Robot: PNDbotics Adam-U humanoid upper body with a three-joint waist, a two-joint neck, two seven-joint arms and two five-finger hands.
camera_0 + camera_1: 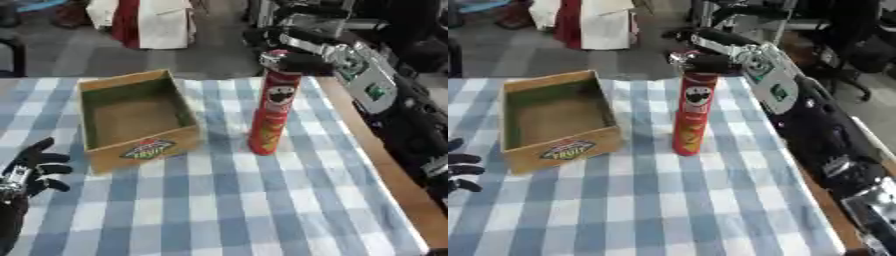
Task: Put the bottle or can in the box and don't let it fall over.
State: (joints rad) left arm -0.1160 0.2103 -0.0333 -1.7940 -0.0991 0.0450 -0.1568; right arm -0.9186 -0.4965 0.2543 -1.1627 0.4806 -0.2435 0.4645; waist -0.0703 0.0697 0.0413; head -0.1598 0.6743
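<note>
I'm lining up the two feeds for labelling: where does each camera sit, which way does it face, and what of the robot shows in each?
Left eye view: in the robot's head, looking down on the checked table; right hand open at the top of the red can, left hand resting open at the lower left.
Right eye view: same head, set slightly to the right; more of the right arm shows, and only the left hand's fingertips at the left edge.
Shared: the same moment, the upright can beside the open wooden box.

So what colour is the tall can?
Red, the tall can; clearest in the left eye view.
</note>
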